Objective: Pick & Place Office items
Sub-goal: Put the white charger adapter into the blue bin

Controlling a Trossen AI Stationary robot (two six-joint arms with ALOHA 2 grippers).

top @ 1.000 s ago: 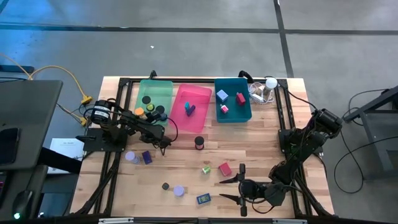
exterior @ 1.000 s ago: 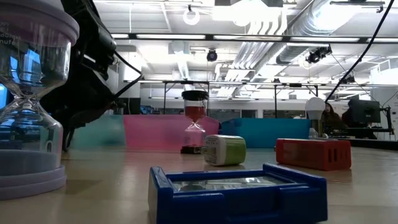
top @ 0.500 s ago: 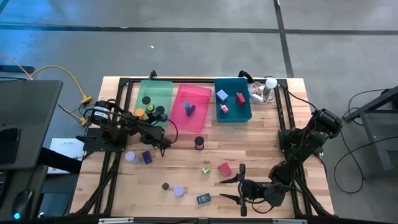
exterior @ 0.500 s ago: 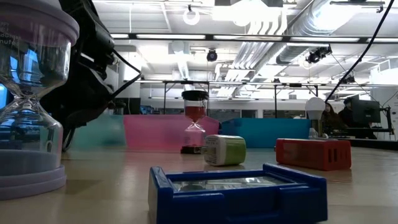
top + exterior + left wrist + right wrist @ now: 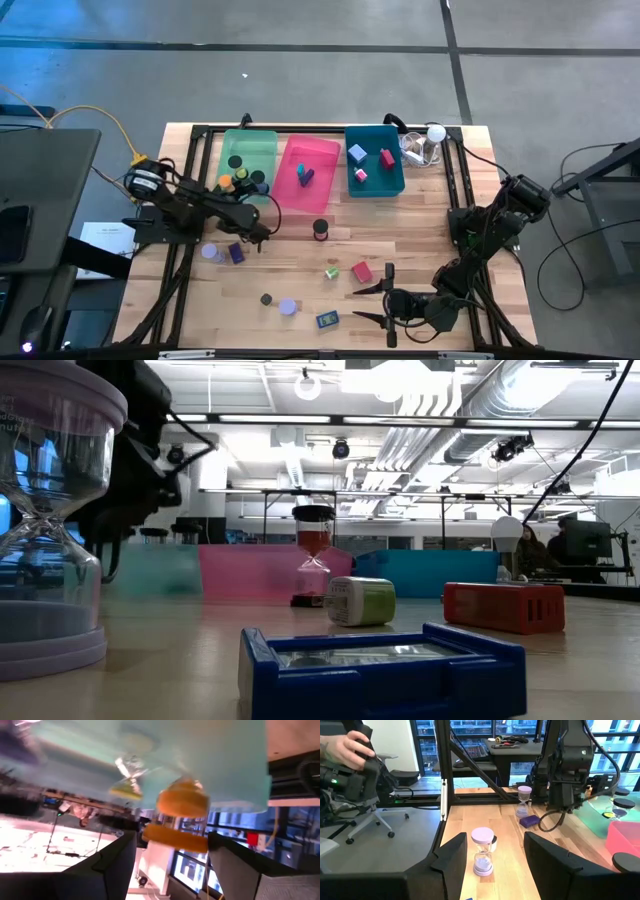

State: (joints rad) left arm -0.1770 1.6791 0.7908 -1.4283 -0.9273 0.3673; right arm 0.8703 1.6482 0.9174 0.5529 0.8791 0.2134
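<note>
The office items are small sand timers and blocks. An orange timer (image 5: 180, 815) stands in the green bin (image 5: 250, 150) beside a yellow-green one (image 5: 127, 780), both seen through the bin's wall. My left gripper (image 5: 262, 232) (image 5: 172, 834) hovers open over the near part of that bin, at the orange timer, with nothing between its fingers. A lavender timer (image 5: 482, 851) (image 5: 287, 306) stands on the table ahead of my right gripper (image 5: 495, 840) (image 5: 372, 305), which is open near the front edge and clear of the timer.
On the table lie a blue block (image 5: 327, 320), a green block (image 5: 331, 271), a red block (image 5: 361, 271), a dark red timer (image 5: 320, 228), a purple block (image 5: 236, 252) and a black timer (image 5: 266, 298). Pink (image 5: 310, 150) and teal (image 5: 375, 185) bins hold several pieces. A person's hand (image 5: 345, 745) shows beyond the table.
My left gripper has risen a little. The right arm has kept still, and no item on the table has moved.
</note>
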